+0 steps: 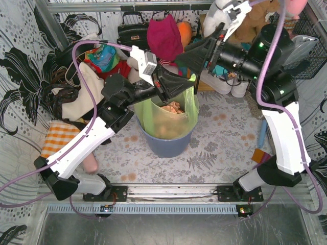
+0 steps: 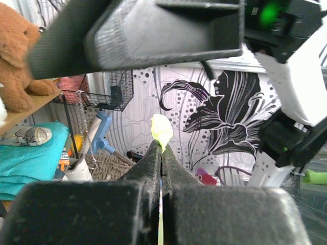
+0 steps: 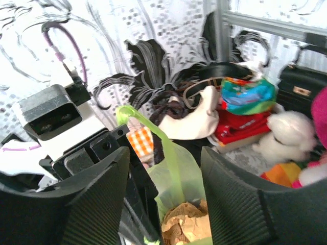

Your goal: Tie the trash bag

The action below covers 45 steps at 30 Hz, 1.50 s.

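Trash bag (image 2: 161, 130) tip clenched in left claw (image 2: 161, 151), clearest from left wrist; right claw (image 3: 164, 155) spread, released.

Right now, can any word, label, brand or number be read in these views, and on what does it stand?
None can be read.
White camera housing on the left wrist: small dark marking, too small to read.
Colourful printed cloth: blurred pattern, no letters legible.
Black handbag: metal clasp, no brand visible.
Trash bag: unprinted.
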Tool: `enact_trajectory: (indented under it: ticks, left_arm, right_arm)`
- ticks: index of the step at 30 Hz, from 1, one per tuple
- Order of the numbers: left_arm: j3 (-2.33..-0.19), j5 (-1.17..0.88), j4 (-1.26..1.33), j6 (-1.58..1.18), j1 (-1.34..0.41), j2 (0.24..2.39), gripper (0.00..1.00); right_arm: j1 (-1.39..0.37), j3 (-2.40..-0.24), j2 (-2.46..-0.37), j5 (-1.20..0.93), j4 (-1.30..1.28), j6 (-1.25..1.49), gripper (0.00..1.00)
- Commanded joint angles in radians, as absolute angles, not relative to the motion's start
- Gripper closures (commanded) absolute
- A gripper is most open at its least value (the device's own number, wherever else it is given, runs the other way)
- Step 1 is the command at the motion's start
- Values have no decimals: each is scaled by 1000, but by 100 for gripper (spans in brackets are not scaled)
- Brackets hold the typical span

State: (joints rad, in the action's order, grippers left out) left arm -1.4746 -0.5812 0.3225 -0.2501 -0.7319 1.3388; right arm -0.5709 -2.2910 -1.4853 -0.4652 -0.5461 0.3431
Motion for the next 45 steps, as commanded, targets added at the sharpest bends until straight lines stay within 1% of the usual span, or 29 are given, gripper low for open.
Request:
enact_trajectory:
  ticks: [1,5,9,17,22,30,36,40,44,45]
  left_arm:
    - [-1461,-666,369,-251,-726,1296,100]
    - [-1451,-707,365,-266,-728,1286,100]
    - [-1441,-740,351,-266,-728,1269,100]
    - [-1408,-791,333,-265,-727,1235,100]
    - [-1407,-800,327,-267,-728,1240,100]
    - [-1423,-817,311,-268,-728,1251,100]
    - [-1424,-819,295,-262,-728,1251,100]
    - [-1425,-815,289,-257,-729,1245,100]
    - [-1428,-810,274,-248,-727,1243,100]
    - [-1428,-807,273,-247,-726,1243,100]
  right_arm:
    - [-571,-2324,-1541,-700,-390,254,40]
    - [-572,-2334,-1581,-833,-308,232,37]
    - [-571,-2355,-1637,-954,-224,266,37]
    - [-578,-2361,-1720,-1076,-106,335,37]
    - [-596,-2340,-1721,-1070,-95,293,35]
    - [-607,-2369,-1768,-1074,-87,289,42]
    - [-615,-2411,-1815,-1078,-84,298,43]
    - [-615,-2453,-1846,-1094,-80,316,50]
    - [-615,-2447,-1844,-1095,-64,327,51]
    - [-616,-2444,-1842,-1087,-63,329,52]
